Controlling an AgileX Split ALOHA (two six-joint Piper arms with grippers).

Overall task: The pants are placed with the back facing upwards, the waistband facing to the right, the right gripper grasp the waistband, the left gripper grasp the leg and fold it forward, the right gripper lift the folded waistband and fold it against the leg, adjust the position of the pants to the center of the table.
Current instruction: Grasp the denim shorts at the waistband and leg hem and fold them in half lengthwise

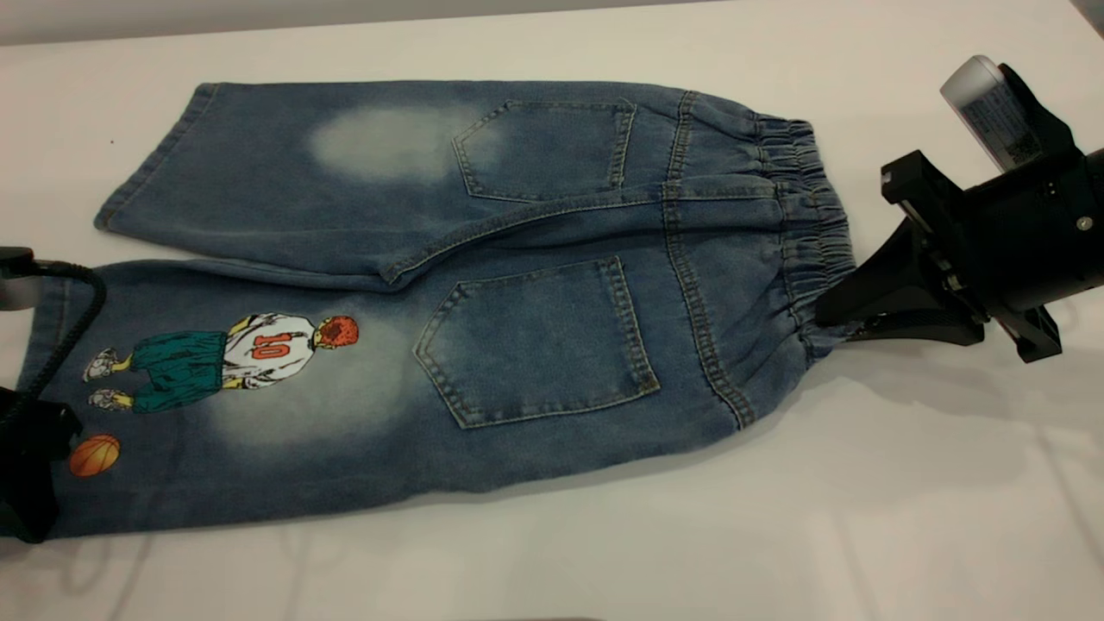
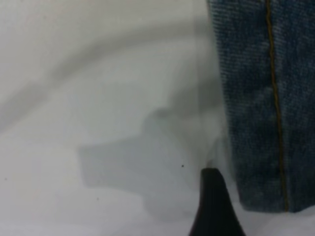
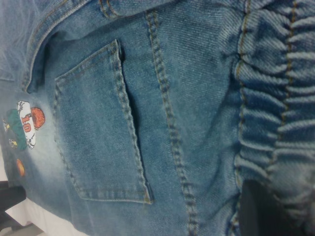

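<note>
The pants (image 1: 483,285) lie flat with the back up, two patch pockets showing and the elastic waistband (image 1: 806,216) to the right. The leg (image 1: 216,388) with the basketball-player print lies nearest the front, and its hem reaches the left edge of the exterior view. My right gripper (image 1: 830,323) is shut on the waistband's front corner; one dark finger (image 3: 261,211) shows under the gathered elastic (image 3: 275,98). My left gripper (image 1: 39,461) sits low at the printed leg's hem (image 2: 261,123), open. One finger (image 2: 212,206) rests on the table beside the hem corner; the other is out of view.
The white table (image 1: 604,535) extends well beyond the pants at the front and right. The plain leg (image 1: 285,164) with a faded patch lies behind the printed one. The left arm's thick black cable (image 1: 73,310) loops over the hem.
</note>
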